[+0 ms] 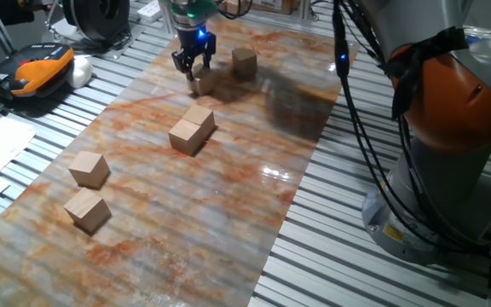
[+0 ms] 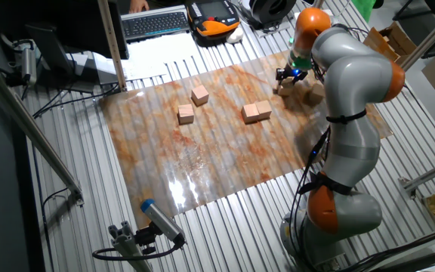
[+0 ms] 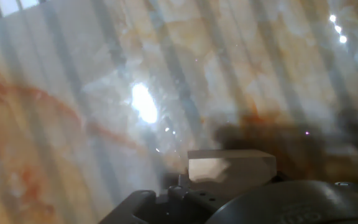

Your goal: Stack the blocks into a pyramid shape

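Gripping one block at table's 12 o'clock end, jaws closed on it. Watch: a shallow hold could let it twist or slip in your carry, knocking the two-block pair mid-table. Blocks plain tan wood cubes; pyramid not yet built.

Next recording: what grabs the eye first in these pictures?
The big grey and orange arm reaches over the marbled mat, its gripper down around a block at the far end. Mid-mat, two blocks sit touching, the only pair so far; no pyramid yet.
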Robot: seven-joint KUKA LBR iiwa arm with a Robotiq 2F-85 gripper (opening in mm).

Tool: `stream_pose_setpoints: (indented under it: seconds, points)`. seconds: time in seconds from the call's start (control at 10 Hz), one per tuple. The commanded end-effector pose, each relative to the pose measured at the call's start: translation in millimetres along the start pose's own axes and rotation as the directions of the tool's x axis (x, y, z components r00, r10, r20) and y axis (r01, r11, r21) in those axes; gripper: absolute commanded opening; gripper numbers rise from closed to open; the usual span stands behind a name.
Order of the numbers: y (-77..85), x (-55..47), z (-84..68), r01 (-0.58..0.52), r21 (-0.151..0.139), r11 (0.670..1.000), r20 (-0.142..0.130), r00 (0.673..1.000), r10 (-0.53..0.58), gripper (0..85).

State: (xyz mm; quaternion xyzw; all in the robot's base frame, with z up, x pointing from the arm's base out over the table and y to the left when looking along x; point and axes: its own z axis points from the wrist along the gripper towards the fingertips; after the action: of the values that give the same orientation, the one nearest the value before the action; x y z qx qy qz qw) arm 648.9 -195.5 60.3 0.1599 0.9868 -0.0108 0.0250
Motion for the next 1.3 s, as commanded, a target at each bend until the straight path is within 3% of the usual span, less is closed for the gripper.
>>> stream_pose_setpoints:
  seconds: [0.0,0.2,0.4,0.7,0.9,1.1,1.2]
  points:
    - [0.0,4.5,-0.3,-0.011,-0.001,1.0,-0.001,1.0,0.011,0.0]
    - [-3.3,18.0,-9.4,-0.073,-0.007,0.997,-0.021,0.997,0.072,0.0]
    - [0.8,26.2,-13.1,-0.133,0.007,0.991,-0.023,0.991,0.133,0.0]
    - [-9.4,24.5,-16.5,-0.371,-0.022,0.928,-0.047,0.928,0.37,0.0]
    - [-8.8,24.7,-15.8,-0.499,-0.005,0.867,-0.034,0.866,0.498,0.0]
    - [11.3,28.2,-9.8,-0.626,0.075,0.777,0.033,0.78,0.625,0.0]
    - [21.3,30.9,-6.8,-0.659,0.095,0.747,0.05,0.752,0.657,0.0]
